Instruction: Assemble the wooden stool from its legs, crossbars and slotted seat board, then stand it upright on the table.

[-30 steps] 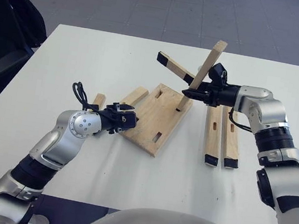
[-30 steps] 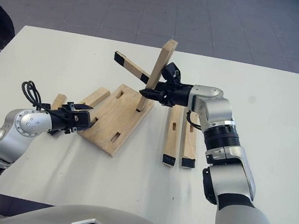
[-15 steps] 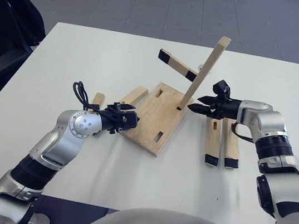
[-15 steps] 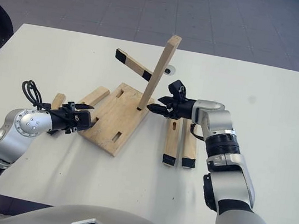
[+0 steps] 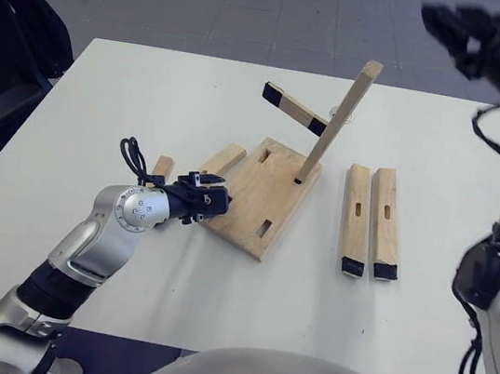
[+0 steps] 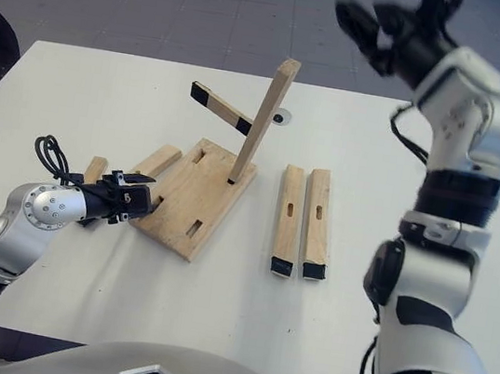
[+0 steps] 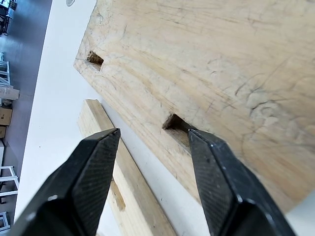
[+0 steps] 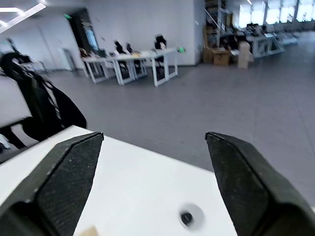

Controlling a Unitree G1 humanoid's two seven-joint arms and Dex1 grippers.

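Seat board (image 5: 263, 194): left pincer (image 5: 215, 199) spread at its edge; right pincer (image 6: 364, 25) spread, raised high.

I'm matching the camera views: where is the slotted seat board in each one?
Left eye view: seat board mid-table, centre.
Right eye view: left of centre.
Left wrist view: close up, at the left gripper.
Right wrist view: looks off over the table.
Shared landmark: left gripper at the board's edge.

Left arm (image 5: 119, 212) sits low and bent, jaws parted; right arm (image 6: 474, 108) stands high, jaws spread.
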